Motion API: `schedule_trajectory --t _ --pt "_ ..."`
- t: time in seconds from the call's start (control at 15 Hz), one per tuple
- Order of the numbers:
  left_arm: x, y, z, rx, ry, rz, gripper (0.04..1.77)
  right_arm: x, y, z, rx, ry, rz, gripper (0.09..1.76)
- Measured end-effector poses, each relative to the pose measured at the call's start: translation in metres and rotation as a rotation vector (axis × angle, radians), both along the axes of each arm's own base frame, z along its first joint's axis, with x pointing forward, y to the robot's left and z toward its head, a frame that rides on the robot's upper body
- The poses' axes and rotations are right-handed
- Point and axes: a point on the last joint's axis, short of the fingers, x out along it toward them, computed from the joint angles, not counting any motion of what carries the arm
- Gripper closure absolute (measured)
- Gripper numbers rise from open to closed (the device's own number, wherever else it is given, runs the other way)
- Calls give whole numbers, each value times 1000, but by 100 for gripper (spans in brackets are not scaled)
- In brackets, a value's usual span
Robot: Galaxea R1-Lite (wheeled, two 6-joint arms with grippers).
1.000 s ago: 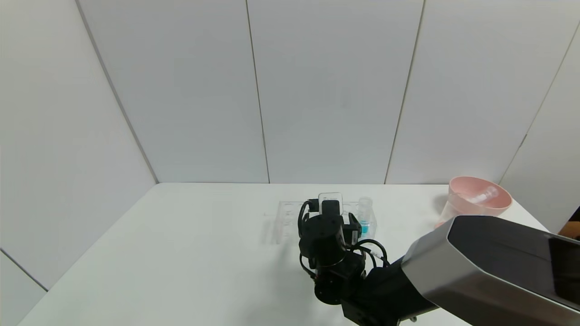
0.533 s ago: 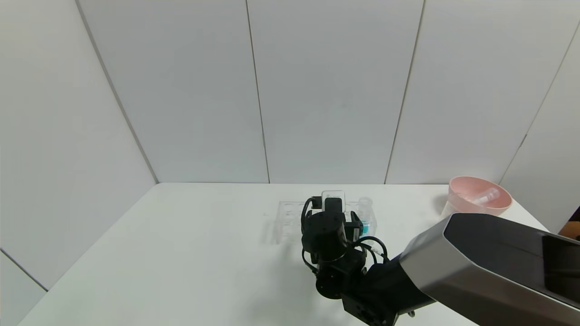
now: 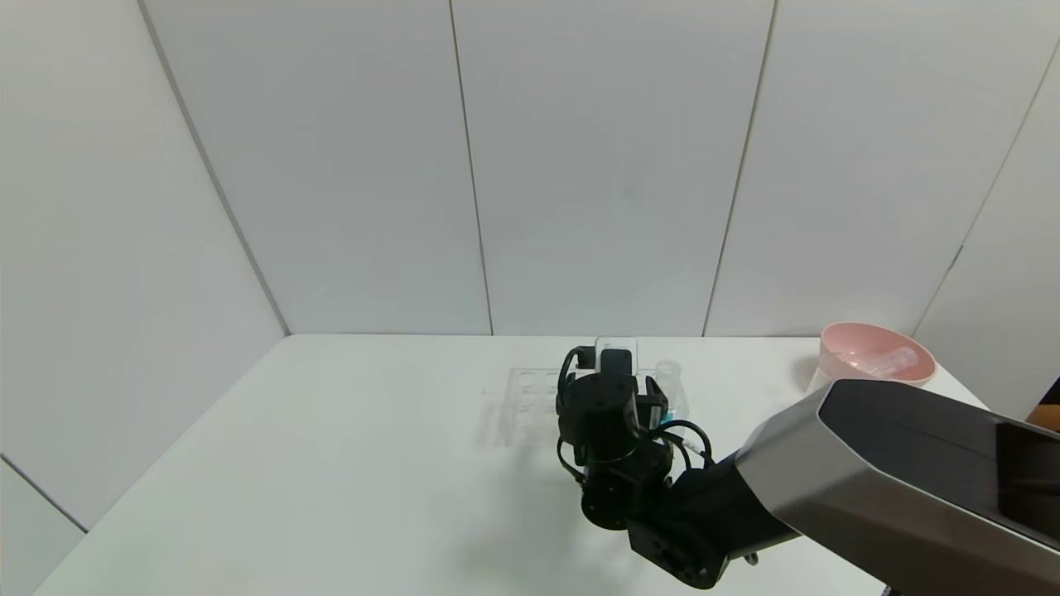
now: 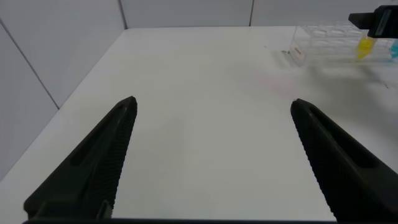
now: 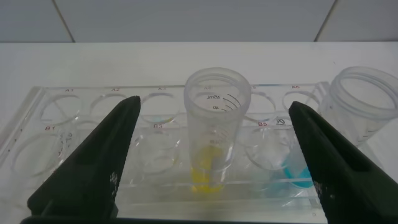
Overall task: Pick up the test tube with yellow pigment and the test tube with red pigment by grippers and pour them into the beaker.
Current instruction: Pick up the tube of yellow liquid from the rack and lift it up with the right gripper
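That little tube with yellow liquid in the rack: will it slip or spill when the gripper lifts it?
The test tube with yellow pigment looks like smooth clear plastic, so probably slippery. It has no cap, so tilting could spill it. Only a short band of liquid shows, so it is likely light. The right gripper is open around it.

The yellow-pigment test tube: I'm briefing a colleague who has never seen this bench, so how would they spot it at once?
On the white table stands a clear test tube rack with labelled wells. The test tube with yellow pigment stands upright in its front row, framed by the open right gripper. It alone holds yellow liquid at its bottom; the neighbouring tube holds blue.
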Motion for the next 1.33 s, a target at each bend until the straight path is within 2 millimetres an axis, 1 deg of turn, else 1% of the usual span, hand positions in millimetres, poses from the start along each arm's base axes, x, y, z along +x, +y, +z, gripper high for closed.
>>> schedule_trajectory --t 0.4,0.73,0.8,0.87,1.0,1.07,1.2,1.27,1.33 --pt "0 0 0 0 0 0 5 7 -1 0 11 1 26 14" --pt "0 0 0 0 0 0 5 10 1 -9 -5 28 54 14" --pt "0 0 0 0 0 0 5 10 1 -11 -7 33 62 28" --pt "0 0 0 0 0 0 5 11 0 -12 -8 37 69 46" --pt "0 0 0 0 0 0 5 13 -1 -14 -7 38 67 74" --pt "0 0 0 0 0 0 5 14 -1 -15 -7 38 64 87" --pt "0 0 0 0 0 0 5 15 -3 -15 -7 39 59 105" --pt "0 0 0 0 0 0 5 16 -3 -15 -8 39 56 123" --pt "0 0 0 0 0 0 5 16 -4 -15 -8 39 54 129"
